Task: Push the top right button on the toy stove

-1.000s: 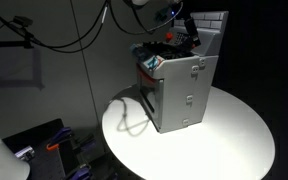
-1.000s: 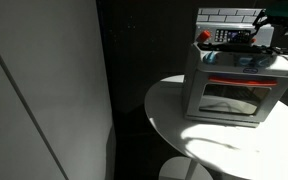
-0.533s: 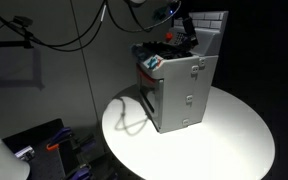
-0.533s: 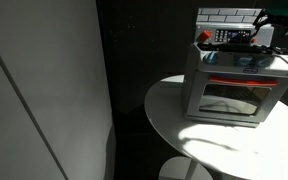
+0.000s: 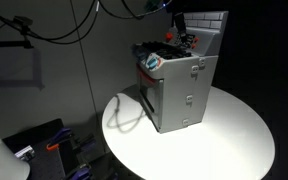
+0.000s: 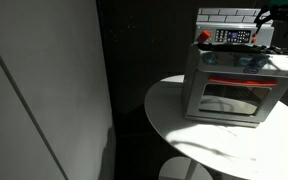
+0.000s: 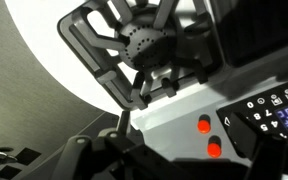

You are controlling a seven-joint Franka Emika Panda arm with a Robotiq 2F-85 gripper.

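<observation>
The toy stove (image 5: pixel 179 90) is a grey box with a dark oven window (image 6: pixel 234 97), a white brick back panel (image 6: pixel 229 14) and a black hob. It stands on a round white table (image 5: pixel 234 140). My gripper (image 5: pixel 178 22) hangs just above the back of the stove top, also in the other exterior view (image 6: pixel 271 14). In the wrist view the hob grate (image 7: pixel 144 45) is at the top, and two red buttons (image 7: pixel 204 124) sit beside a black control panel (image 7: pixel 269 108). Dark parts of the gripper (image 7: pixel 179 170) show along the bottom edge; the fingertips are in view.
Black cables (image 5: pixel 54 40) hang behind the table. A dark wall or panel (image 6: pixel 44 90) stands beside the table. Clutter (image 5: pixel 44 145) lies on the robot's black stand beside the table. The table edge (image 6: pixel 159 125) is close to the stove front.
The gripper has risen a little off the back of the stove top. The stove has not moved.
</observation>
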